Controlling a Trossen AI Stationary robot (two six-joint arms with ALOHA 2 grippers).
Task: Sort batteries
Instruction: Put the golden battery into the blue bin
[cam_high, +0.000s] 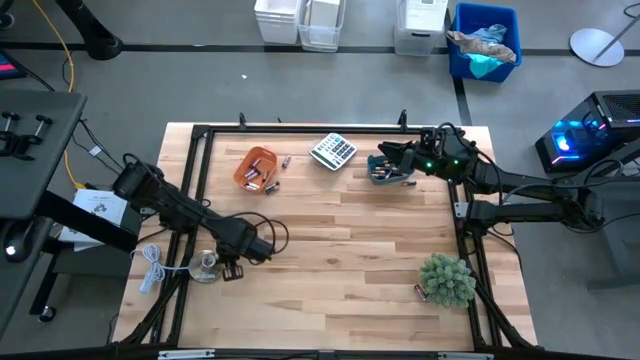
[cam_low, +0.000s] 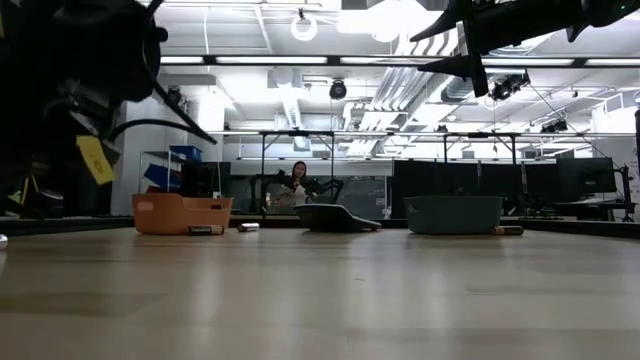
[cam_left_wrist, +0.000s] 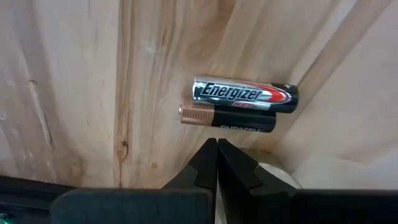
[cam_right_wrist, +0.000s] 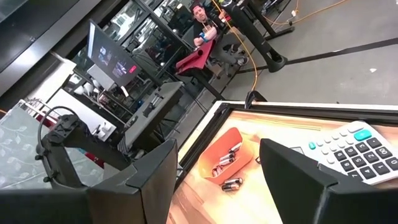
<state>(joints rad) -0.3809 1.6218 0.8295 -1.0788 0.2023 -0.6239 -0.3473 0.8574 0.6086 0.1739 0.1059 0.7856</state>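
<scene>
Two batteries lie side by side on the wooden table in the left wrist view: a silver Energizer (cam_left_wrist: 245, 94) and a black one with a copper end (cam_left_wrist: 227, 118). My left gripper (cam_left_wrist: 217, 149) is shut, its tips just short of the black battery; it sits at the table's near left (cam_high: 236, 268). My right gripper (cam_right_wrist: 217, 163) is open and empty above the teal bowl (cam_high: 390, 172) at the far right. The orange bowl (cam_high: 256, 167) holds several batteries, and loose ones (cam_right_wrist: 231, 183) lie beside it.
A grey calculator (cam_high: 333, 150) lies between the two bowls. A round clear disc object (cam_high: 205, 265) sits by my left gripper. A green plant (cam_high: 447, 280) stands at the near right with a battery (cam_high: 421, 292) beside it. A person (cam_low: 298, 183) sits beyond the table.
</scene>
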